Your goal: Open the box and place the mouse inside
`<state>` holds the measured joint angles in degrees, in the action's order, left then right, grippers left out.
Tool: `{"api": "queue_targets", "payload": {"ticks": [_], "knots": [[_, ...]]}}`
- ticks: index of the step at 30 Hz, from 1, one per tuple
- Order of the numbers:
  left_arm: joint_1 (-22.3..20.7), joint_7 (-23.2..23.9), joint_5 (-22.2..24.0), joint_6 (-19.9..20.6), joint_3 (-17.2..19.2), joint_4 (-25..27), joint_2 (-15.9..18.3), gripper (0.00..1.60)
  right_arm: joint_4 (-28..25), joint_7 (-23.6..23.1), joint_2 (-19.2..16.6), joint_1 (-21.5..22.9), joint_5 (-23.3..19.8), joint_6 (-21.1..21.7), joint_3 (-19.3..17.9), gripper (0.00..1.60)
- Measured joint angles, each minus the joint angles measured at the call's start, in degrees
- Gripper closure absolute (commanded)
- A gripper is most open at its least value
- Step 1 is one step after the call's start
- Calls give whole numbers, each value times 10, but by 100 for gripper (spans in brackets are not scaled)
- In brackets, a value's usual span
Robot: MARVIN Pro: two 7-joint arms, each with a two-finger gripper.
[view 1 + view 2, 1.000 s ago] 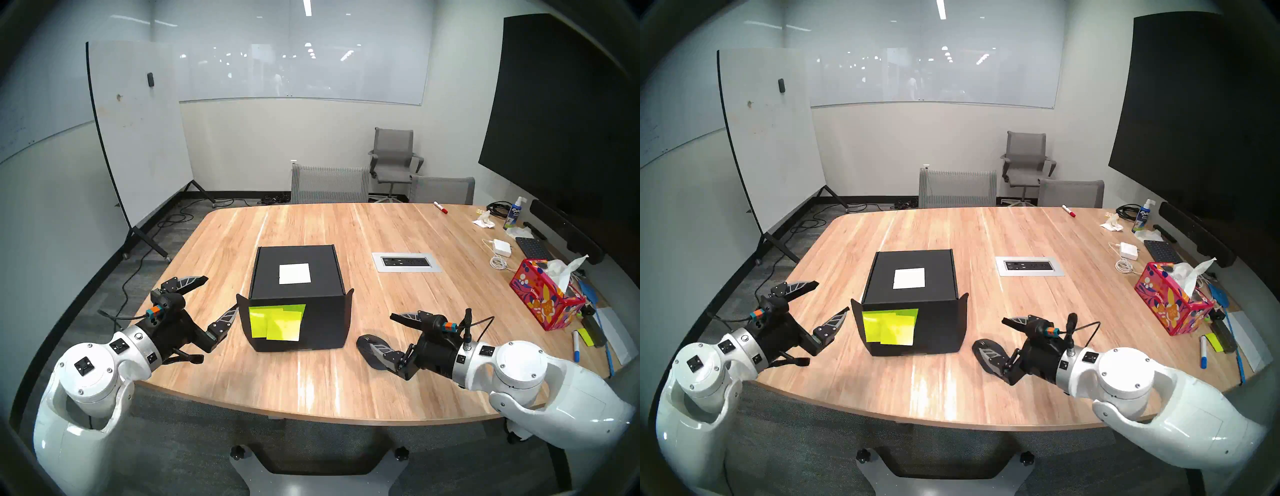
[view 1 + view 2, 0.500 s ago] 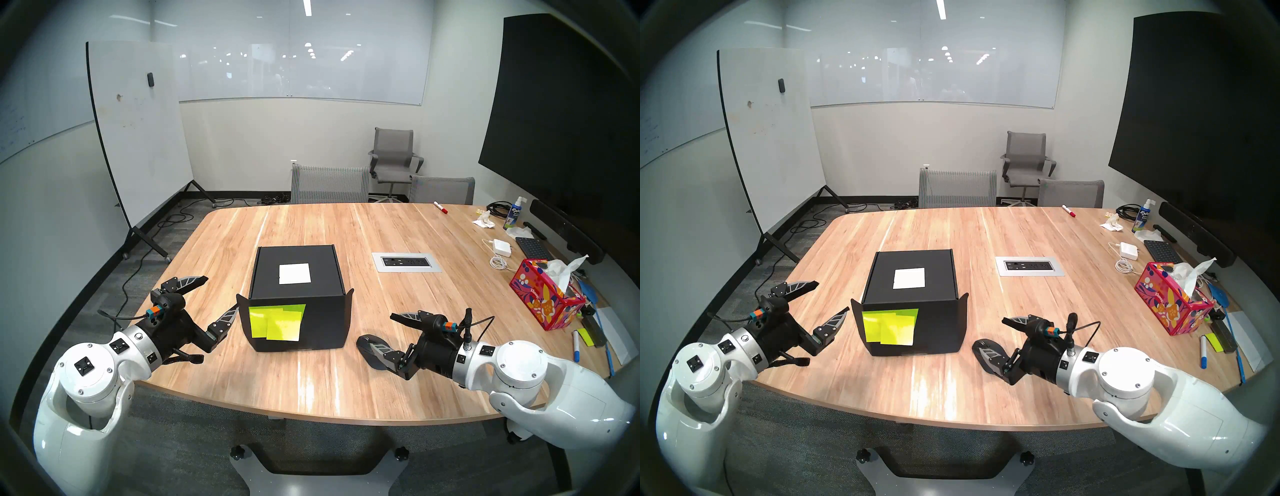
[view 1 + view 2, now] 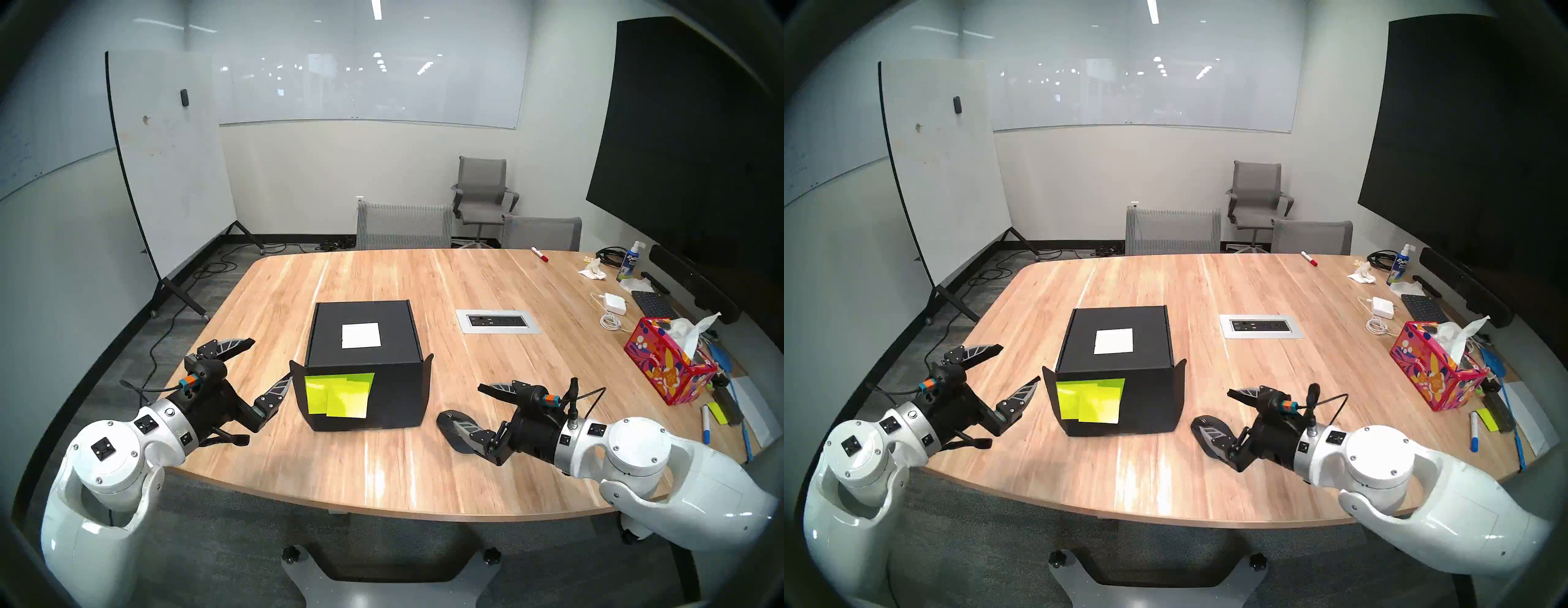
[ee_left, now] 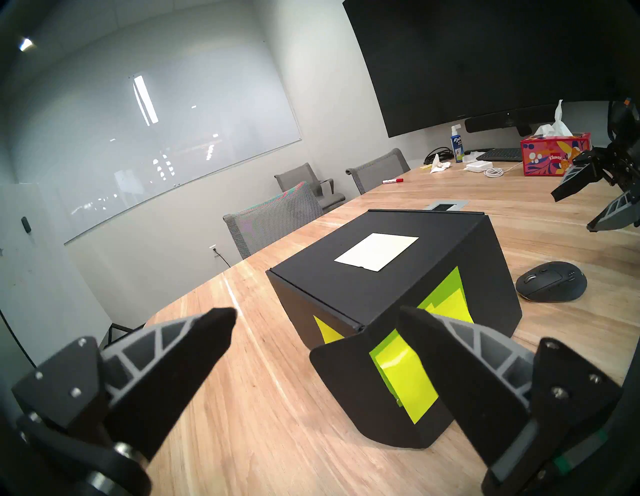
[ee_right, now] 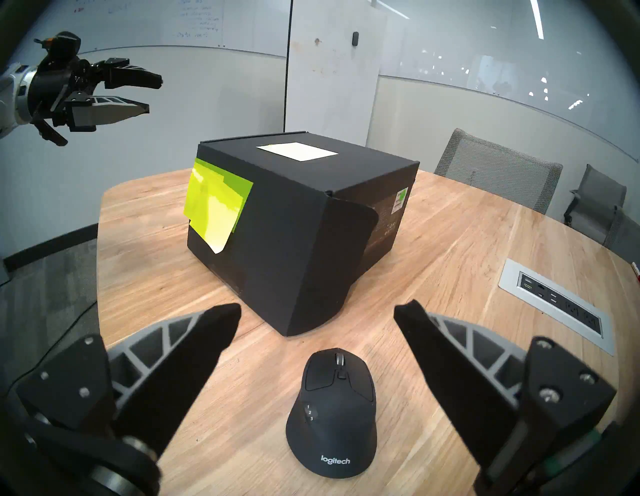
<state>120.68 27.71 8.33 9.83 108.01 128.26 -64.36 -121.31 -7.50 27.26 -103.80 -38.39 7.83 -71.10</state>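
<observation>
Nothing done yet. Matte black cardboard box (image 3: 365, 365) w/ neon yellow sticky notes sits lid shut, mid-table toward near edge. Black ergonomic mouse (image 5: 331, 412) lies on wooden table (image 3: 466, 280) just right of box, under right tool (image 3: 460, 405), jaws wide, empty. Left tool (image 3: 271, 358) also wide, empty, beside box's left flap. Left: lift lid, grab mouse, drop in. Meeting room: whiteboards, grey chairs, clutter at table's right edge.
</observation>
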Motion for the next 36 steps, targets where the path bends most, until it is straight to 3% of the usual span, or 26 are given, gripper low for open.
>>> {"api": "queue_targets", "payload": {"ticks": [36], "knots": [[0, 0, 0, 0, 0, 0, 0, 0, 0, 0, 0, 0, 0, 0, 0, 0]]}}
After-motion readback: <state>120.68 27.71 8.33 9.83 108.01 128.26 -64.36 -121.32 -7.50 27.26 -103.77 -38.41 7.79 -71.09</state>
